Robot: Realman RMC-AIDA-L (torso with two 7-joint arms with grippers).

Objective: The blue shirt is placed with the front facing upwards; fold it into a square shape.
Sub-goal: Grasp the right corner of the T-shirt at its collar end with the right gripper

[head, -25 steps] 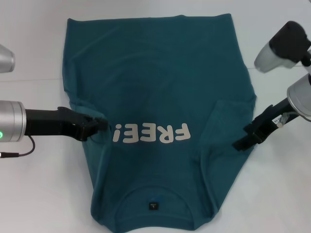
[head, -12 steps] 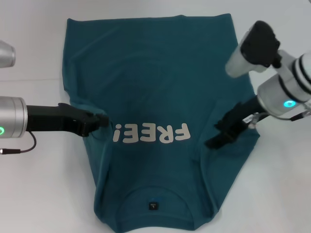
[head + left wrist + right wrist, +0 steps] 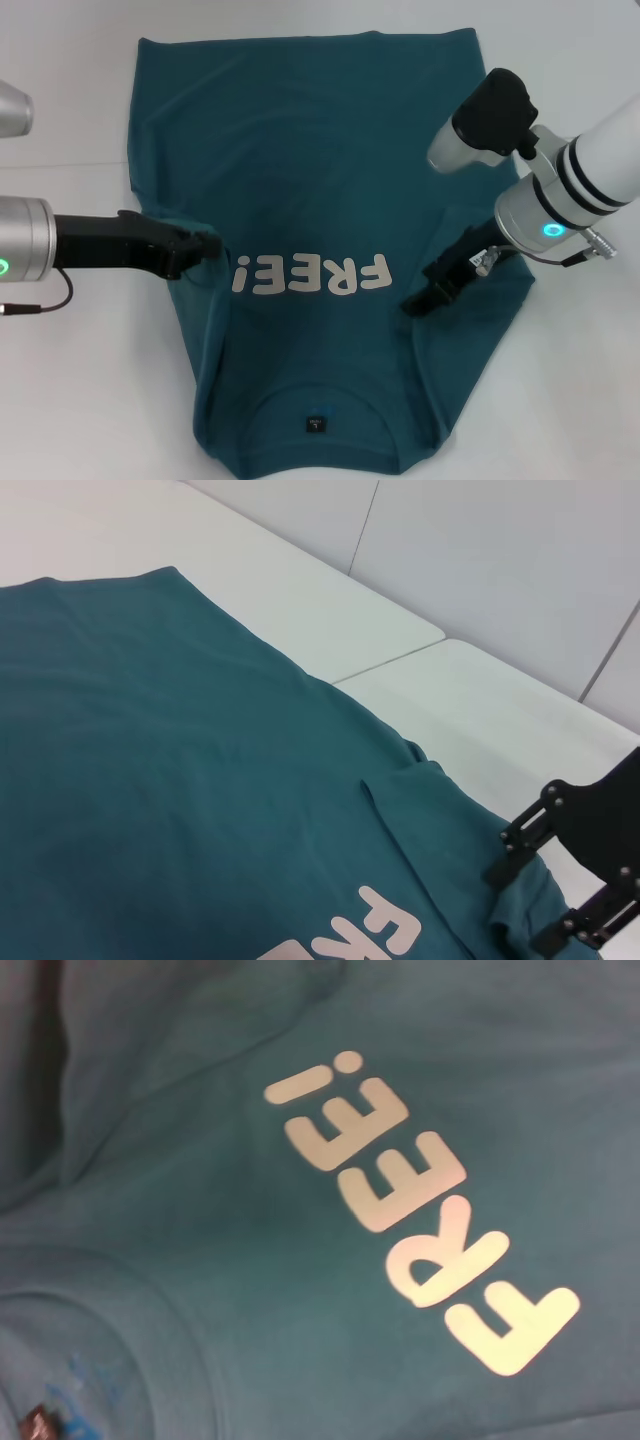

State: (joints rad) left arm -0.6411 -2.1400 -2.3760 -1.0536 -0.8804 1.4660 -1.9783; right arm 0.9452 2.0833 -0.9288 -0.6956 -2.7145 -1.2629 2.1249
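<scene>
The blue shirt point(image 3: 320, 150) lies flat on the white table, collar and dark neck label point(image 3: 316, 424) nearest me, hem at the far side. Its off-white "FREE!" print point(image 3: 310, 273) faces up and also fills the right wrist view point(image 3: 420, 1220). Both sleeves are folded in over the body. My left gripper point(image 3: 210, 246) is at the shirt's left edge, shut on the folded left sleeve. My right gripper point(image 3: 412, 302) hovers low over the shirt just right of the print. In the left wrist view point(image 3: 522, 905) its fingers stand apart, holding nothing.
The white table point(image 3: 80, 380) surrounds the shirt, with a seam point(image 3: 60, 165) running across its left part. A thin cable point(image 3: 40, 308) hangs under my left arm. A pale panelled wall point(image 3: 500, 560) stands beyond the table's far edge.
My right arm has swung left, from the shirt's right edge to over the shirt beside the print. The shirt has not shifted. My left gripper has stayed almost still on the sleeve.
</scene>
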